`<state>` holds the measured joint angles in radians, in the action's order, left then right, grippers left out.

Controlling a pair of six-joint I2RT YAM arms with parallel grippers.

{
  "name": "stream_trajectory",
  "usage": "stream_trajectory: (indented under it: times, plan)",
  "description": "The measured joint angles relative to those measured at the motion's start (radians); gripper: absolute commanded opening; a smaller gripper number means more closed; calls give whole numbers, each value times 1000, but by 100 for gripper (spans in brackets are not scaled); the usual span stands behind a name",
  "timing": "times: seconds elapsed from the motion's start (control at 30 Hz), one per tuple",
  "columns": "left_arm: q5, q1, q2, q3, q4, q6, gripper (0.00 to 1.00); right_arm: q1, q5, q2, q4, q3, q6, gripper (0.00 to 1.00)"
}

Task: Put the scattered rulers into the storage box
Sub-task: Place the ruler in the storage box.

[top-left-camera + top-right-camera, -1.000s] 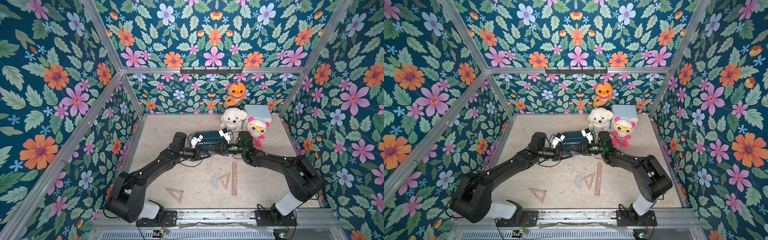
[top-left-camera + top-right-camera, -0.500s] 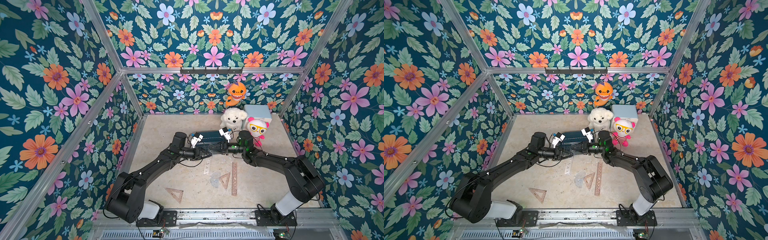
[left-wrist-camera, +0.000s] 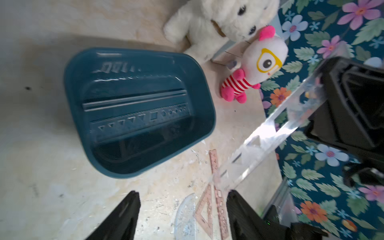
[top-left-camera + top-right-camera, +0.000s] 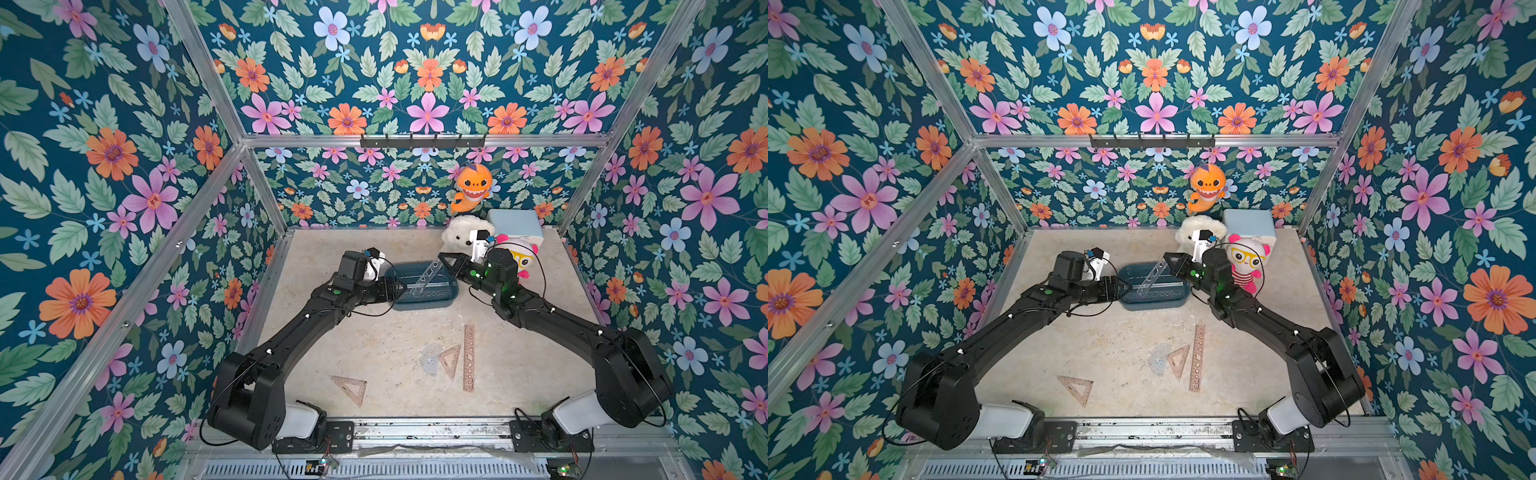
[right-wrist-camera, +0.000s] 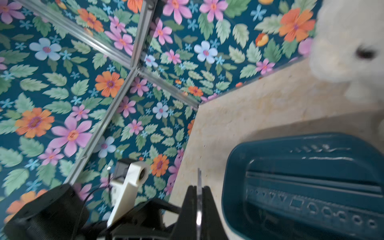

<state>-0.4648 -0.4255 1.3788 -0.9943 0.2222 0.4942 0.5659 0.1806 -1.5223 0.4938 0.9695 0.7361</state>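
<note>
The storage box (image 4: 428,304) (image 4: 1154,305) is a dark teal tub at the back middle of the table. Two rulers lie flat inside it, one a stencil ruler (image 3: 141,120) (image 5: 311,207). My right gripper (image 4: 444,259) (image 5: 198,188) is shut on the end of a clear ruler (image 4: 424,277) (image 3: 270,128), which slants down over the box. My left gripper (image 4: 400,287) (image 3: 182,193) stands open at the box's left end, holding nothing. A long pinkish ruler (image 4: 468,357), a set square (image 4: 451,361), a protractor (image 4: 430,359) and another set square (image 4: 351,388) lie on the table nearer the front.
A white plush dog (image 4: 461,232), a pink-and-white doll with yellow glasses (image 4: 521,257) and a pale blue box (image 4: 515,222) crowd the back right, close behind my right gripper. An orange plush shark (image 4: 473,187) hangs on the back wall.
My left gripper has opened and let go of the clear ruler. My right gripper has shut on it and carried its end back and up over the box.
</note>
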Motion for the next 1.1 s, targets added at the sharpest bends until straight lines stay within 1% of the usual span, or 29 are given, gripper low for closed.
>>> stream_trajectory:
  times: [0.13, 0.23, 0.33, 0.43, 0.57, 0.87, 1.07, 1.1]
  plan:
    - [118, 2, -16, 2, 20, -6, 72, 74, -259, -84, 3, 57, -42, 0]
    - [176, 6, -22, 14, 26, -6, 72, 110, -406, -194, 19, 119, -57, 0]
    - [208, 11, -23, 22, 32, -6, 72, 129, -490, -286, 26, 169, -61, 0]
    - [219, 18, -19, 23, 37, -6, 72, 145, -544, -358, 35, 213, -59, 0]
    - [222, 26, -7, 26, 38, -6, 73, 169, -578, -429, 52, 256, -56, 0]
    - [210, 32, 0, 26, 40, -6, 74, 192, -581, -551, 65, 319, -49, 0]
    - [198, 32, 18, 24, 40, -6, 74, 199, -549, -576, 72, 315, -54, 9]
    - [196, 32, 21, 22, 40, -6, 74, 200, -548, -573, 74, 307, -57, 12]
